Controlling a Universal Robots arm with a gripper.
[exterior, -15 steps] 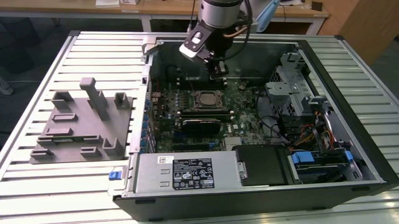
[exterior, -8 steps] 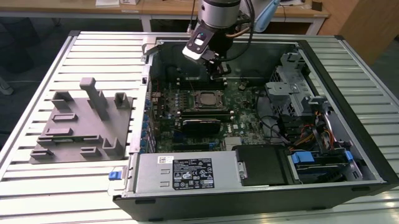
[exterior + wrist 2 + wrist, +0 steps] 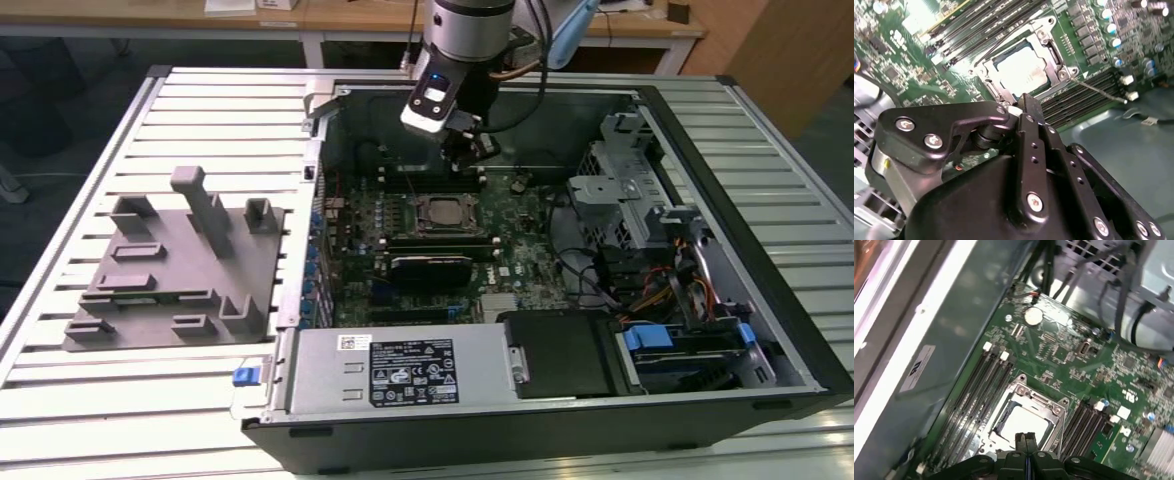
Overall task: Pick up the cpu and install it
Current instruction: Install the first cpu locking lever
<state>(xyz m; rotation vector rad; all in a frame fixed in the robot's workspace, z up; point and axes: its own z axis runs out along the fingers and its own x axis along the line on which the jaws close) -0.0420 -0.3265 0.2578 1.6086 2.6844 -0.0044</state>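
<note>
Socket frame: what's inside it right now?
The cpu lies flat inside the socket frame, silvery top showing. In the first wrist view the shut gripper covers one edge; anything under the chip is hidden.

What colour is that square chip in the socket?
The cpu is pale silvery-white on top; clearest in the second wrist view.

cpu (image 3: 1021, 70) in socket frame (image 3: 1044, 34)
</note>
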